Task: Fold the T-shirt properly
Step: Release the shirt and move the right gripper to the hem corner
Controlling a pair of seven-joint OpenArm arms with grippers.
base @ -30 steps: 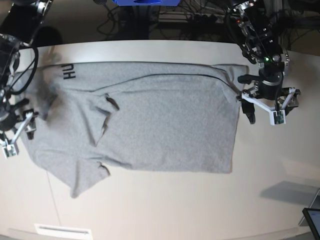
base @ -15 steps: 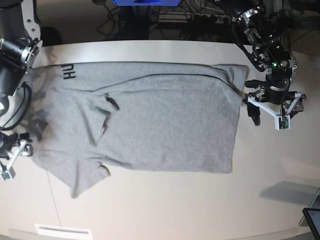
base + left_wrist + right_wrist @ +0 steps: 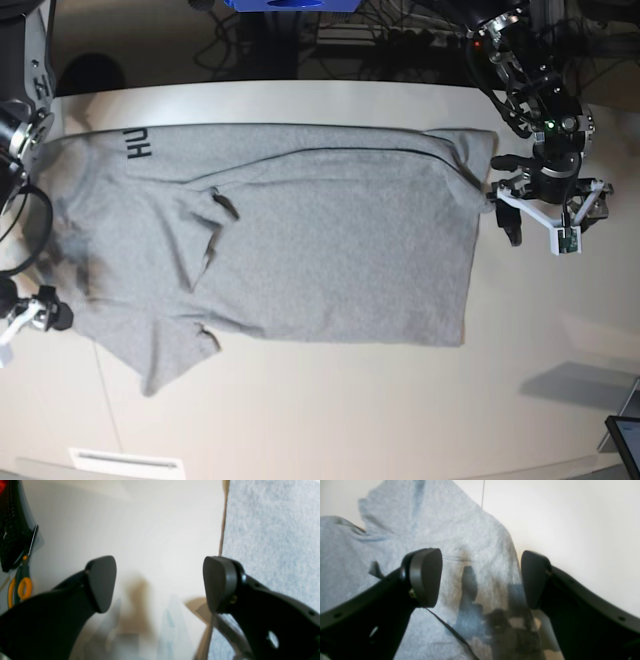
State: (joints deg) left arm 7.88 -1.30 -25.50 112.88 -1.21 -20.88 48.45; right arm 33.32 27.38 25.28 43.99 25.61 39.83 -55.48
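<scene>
Drawing the right gripper (image 3: 30, 320) away from the middle of the scene's left edge and down toward the near-left corner over the past second, while nudging the left gripper (image 3: 548, 222) slightly further right, off the cloth. Leaving the large heather-grey short-sleeved cotton T-shirt (image 3: 330, 240) untouched through all of that: lying spread across the pale white tabletop (image 3: 350, 410), black block letters (image 3: 138, 147) peeking out at the far-left corner, one sleeve trailing toward the near-left. Probably repositioning both arms for a fresh pinch rather than finishing a fold, with most of the folding not yet done.

Hovering the right gripper (image 3: 481, 580) above the shirt's left-hand margin, black pads (image 3: 425, 577) spread wide, grasping nothing, grey cloth showing between them. Holding the left gripper (image 3: 160, 585) over bare table just beside the shirt's right edge, pads likewise parted and empty, one pad (image 3: 217, 585) roughly level with the fabric's border. Keeping clear of the orange-handled scissors (image 3: 21, 590) at the fringe of the left wrist view.
</scene>
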